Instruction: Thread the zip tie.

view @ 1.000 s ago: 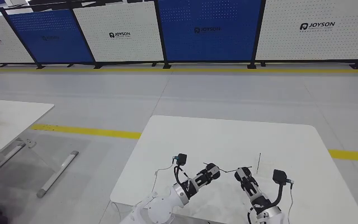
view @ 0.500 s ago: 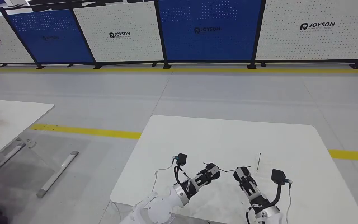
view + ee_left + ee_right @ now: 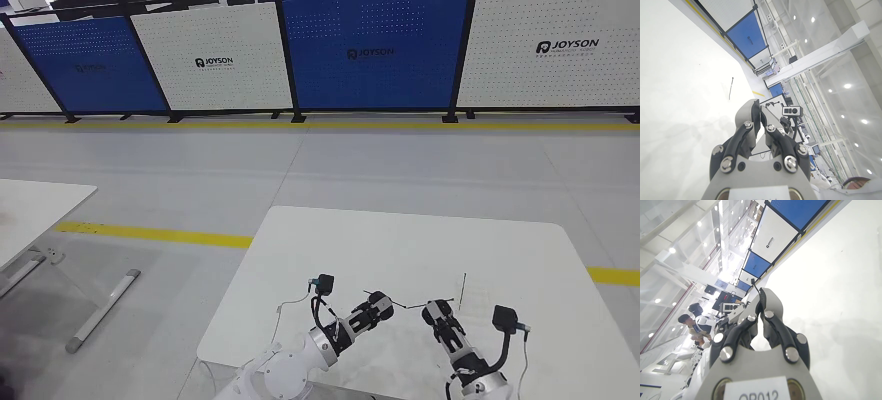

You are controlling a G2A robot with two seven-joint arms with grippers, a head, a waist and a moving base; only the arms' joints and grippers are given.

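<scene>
A thin black zip tie (image 3: 408,303) stretches between my two grippers above the near part of the white table (image 3: 400,240). My left gripper (image 3: 383,300) (image 3: 759,103) is shut, and the strap seems to run into its fingertips. To its right, my right gripper (image 3: 433,309) (image 3: 761,293) is shut on the zip tie (image 3: 755,287), whose square head pokes out past the fingertips. The two grippers sit close together, tips facing each other.
A second black zip tie (image 3: 463,287) (image 3: 731,88) lies flat on the table just beyond the right gripper. The table's near edge runs right under both arms. Another white table (image 3: 30,215) stands far off to the left.
The right arm has shifted slightly to the right and toward the table's near edge. The left arm has kept still.
</scene>
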